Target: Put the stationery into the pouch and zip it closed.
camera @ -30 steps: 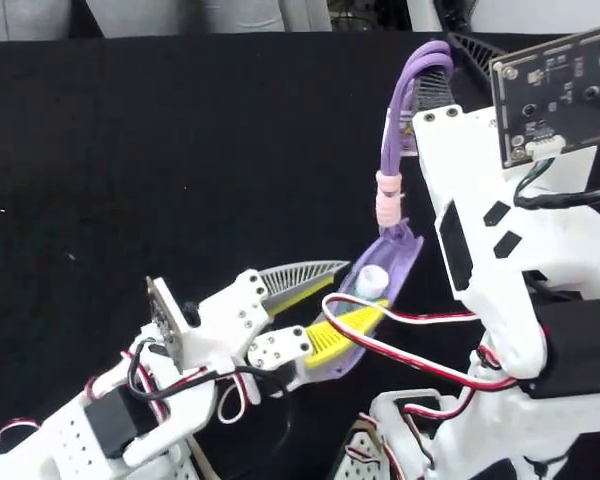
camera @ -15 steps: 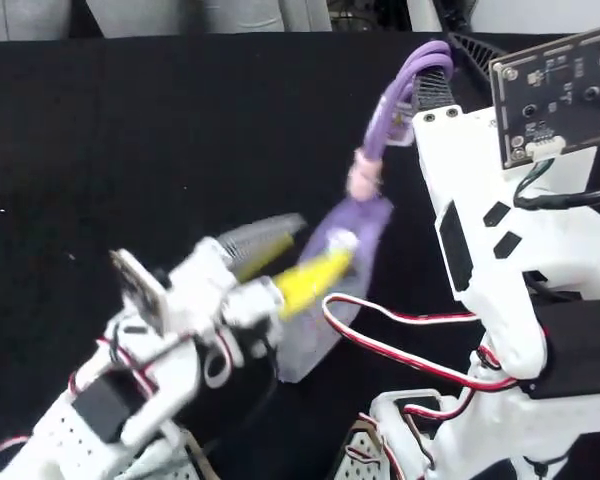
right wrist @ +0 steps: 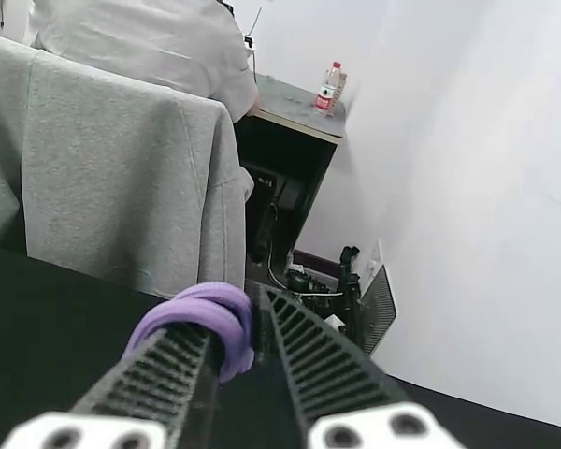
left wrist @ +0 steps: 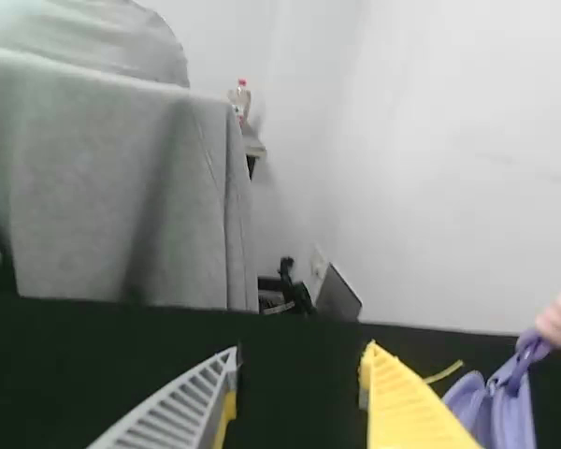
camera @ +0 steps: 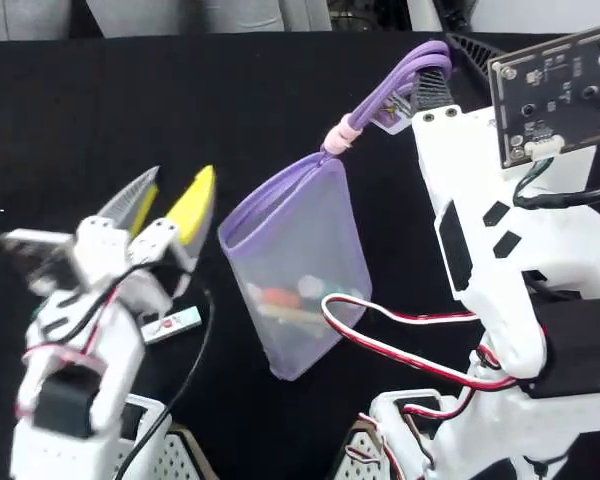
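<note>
A translucent purple pouch (camera: 298, 262) hangs in the air by its purple strap (camera: 392, 84), its mouth gaping open toward the upper left. Small stationery pieces (camera: 282, 300) lie inside near its bottom. My right gripper (camera: 420, 88) is shut on the strap (right wrist: 204, 318) at the top of the high view. My left gripper (camera: 170, 202) stands open and empty left of the pouch, its grey and yellow fingers (left wrist: 399, 404) spread apart; the pouch's edge (left wrist: 486, 404) shows beside the yellow one. A small white item (camera: 172, 325) lies on the table beside the left arm.
The black tabletop (camera: 180, 110) stretches to the left and back. The right arm's white body (camera: 520, 260) and its red and white cables (camera: 400, 345) crowd the right side, in front of the pouch.
My left gripper has pulled out of the pouch and swung left and up, ending open and clear of it. The pouch has swung left and now hangs wide open from the strap.
</note>
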You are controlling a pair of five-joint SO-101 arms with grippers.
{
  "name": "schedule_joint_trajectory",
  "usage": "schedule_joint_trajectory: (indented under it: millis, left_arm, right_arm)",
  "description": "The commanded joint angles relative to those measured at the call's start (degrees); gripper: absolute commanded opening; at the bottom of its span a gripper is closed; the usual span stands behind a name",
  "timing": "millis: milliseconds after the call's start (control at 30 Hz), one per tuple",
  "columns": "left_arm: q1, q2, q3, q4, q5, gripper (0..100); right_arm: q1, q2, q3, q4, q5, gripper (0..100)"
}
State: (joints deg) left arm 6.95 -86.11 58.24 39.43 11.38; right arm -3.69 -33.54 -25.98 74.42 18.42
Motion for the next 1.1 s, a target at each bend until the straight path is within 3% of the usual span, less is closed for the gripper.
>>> schedule_joint_trajectory:
  millis: [0, 300, 567, 800, 1067]
  left_arm:
    - [-0.84, -2.37, -11.47, 16.35, -0.53, 21]
    - [-0.40, 13.63, -19.21, 38.24, -14.68, 22]
    - [-0.31, 24.79, -15.96, 46.42, -34.11, 22]
    - [1.19, 24.79, -1.01, 39.12, -46.59, 22]
    - [0.57, 25.41, 12.79, 22.07, -47.82, 22]
  right_arm:
    - [0.18, -1.45, -0.48, -1.23, 0.09, 1.2]
    - [0.18, -1.54, -0.48, -1.23, 0.09, 1.2]
    - [0.18, -1.54, -0.48, -1.23, 0.09, 1.2]
    - [0.18, -1.54, -0.48, -1.23, 0.09, 1.2]
    - [0.18, -1.54, -0.57, -1.23, 0.09, 1.2]
